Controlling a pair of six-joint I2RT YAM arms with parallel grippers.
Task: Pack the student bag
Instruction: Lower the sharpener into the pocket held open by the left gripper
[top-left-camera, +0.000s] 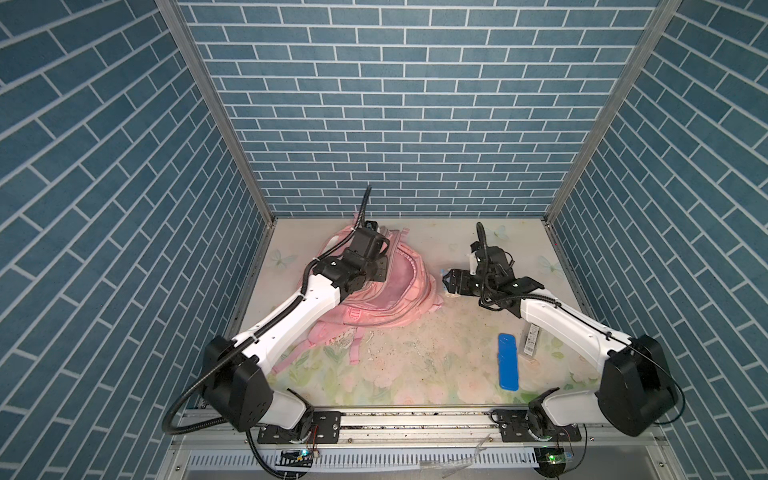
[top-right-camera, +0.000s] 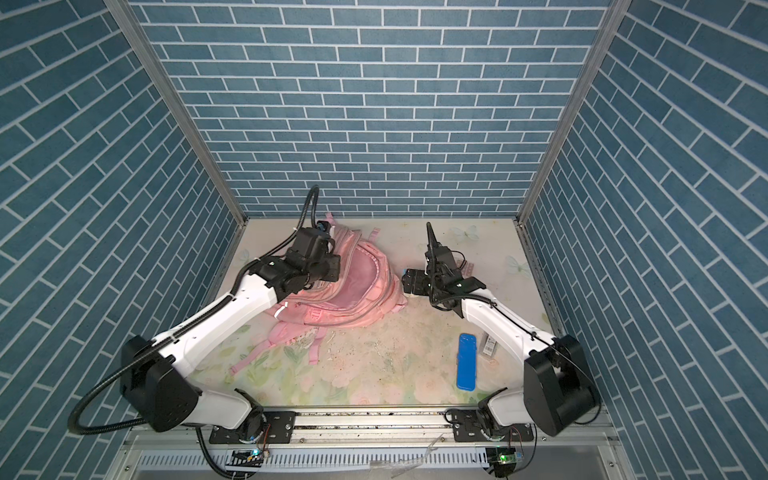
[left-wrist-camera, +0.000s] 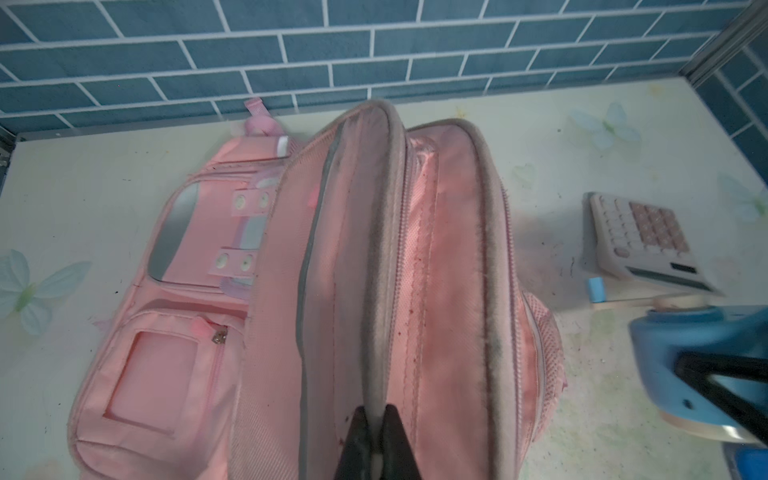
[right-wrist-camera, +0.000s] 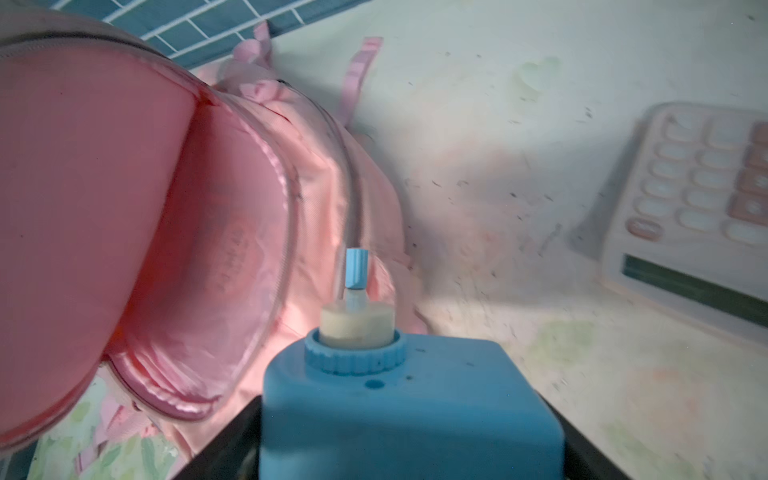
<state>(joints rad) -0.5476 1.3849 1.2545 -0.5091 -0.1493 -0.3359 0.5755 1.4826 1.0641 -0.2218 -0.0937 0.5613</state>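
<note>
The student bag (top-left-camera: 401, 286) (top-right-camera: 359, 286) is a big pink backpack lying at the back left of the table, its main zip compartment gaping. My left gripper (left-wrist-camera: 376, 413) is shut on the grey-piped rim of that opening (left-wrist-camera: 384, 249) and holds the flap up; in both top views the wrist hides its fingers. My right gripper (top-left-camera: 449, 284) (right-wrist-camera: 411, 419) hovers just right of the bag (right-wrist-camera: 124, 187), closed around a blue bottle (right-wrist-camera: 407, 399) (left-wrist-camera: 698, 357) with a cream neck and a small blue cap that points at the bag.
A pink-and-white calculator (left-wrist-camera: 648, 237) (right-wrist-camera: 698, 187) lies behind the right gripper. A blue pencil case (top-left-camera: 508, 361) (top-right-camera: 466, 361) and a small grey box (top-left-camera: 531, 340) lie at the front right. Blue brick walls close in three sides. Bag straps (top-left-camera: 353, 349) trail toward the front.
</note>
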